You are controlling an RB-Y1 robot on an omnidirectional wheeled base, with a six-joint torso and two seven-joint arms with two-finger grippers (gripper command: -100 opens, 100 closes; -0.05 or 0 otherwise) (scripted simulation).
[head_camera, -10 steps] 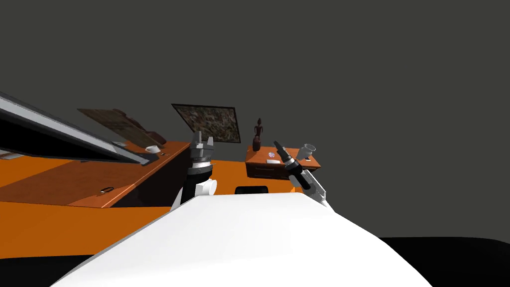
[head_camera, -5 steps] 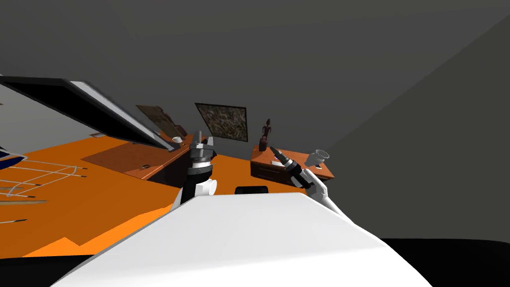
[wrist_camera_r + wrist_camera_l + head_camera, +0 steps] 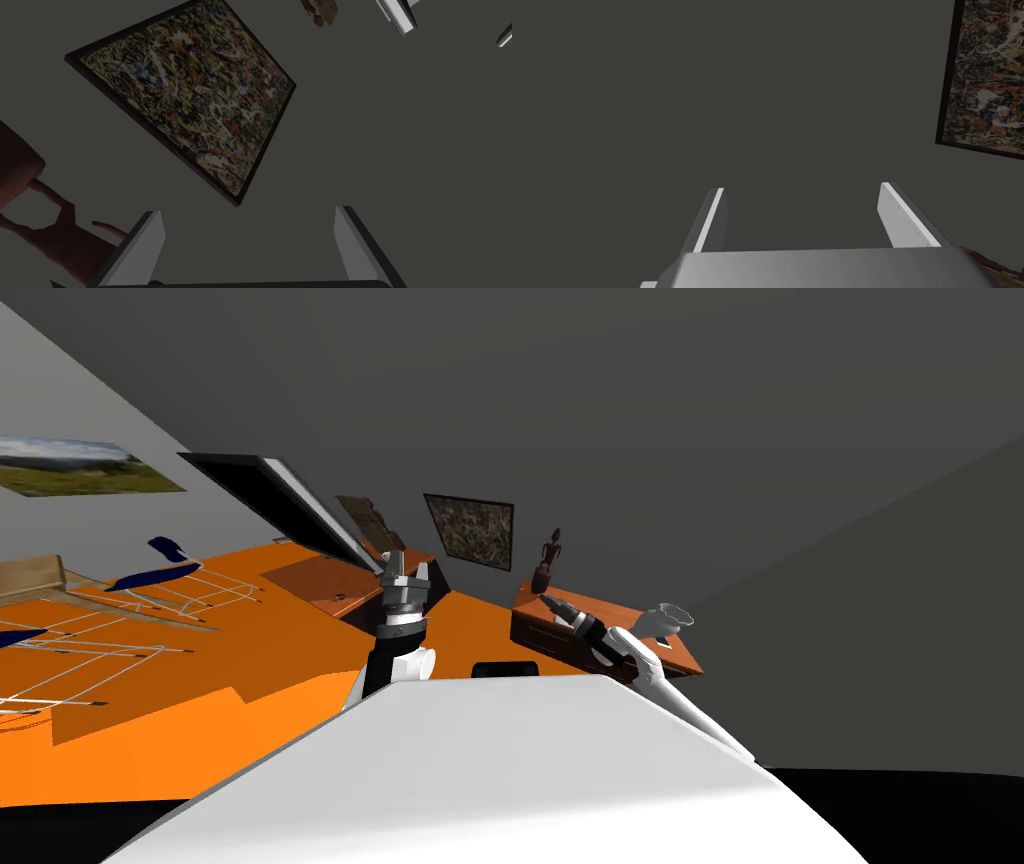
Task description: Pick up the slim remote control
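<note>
My left gripper (image 3: 403,564) is raised in front of my chest, pointing up, and in the left wrist view its fingers (image 3: 712,220) stand wide apart with nothing between them. Lower and to the right, my right gripper (image 3: 553,604) points toward a small brown drawer table (image 3: 545,635); it is open and empty in its own view too (image 3: 250,245). A dark figurine (image 3: 546,560) and a pale goblet-shaped vase (image 3: 668,620) stand on that table. I cannot make out a slim remote among the things on the furniture.
A long brown sideboard (image 3: 335,588) with a flat dark screen (image 3: 265,498) runs along the wall at the left. Chairs with blue seats and white wire frames (image 3: 150,578) stand on the orange floor (image 3: 250,668). A framed abstract painting (image 3: 472,528) hangs between the two pieces of furniture.
The whole head view has swung: I have turned left, so sideboard, screen and small table slid rightward and the chairs came into sight. My right arm sank a little; both grippers stayed open.
</note>
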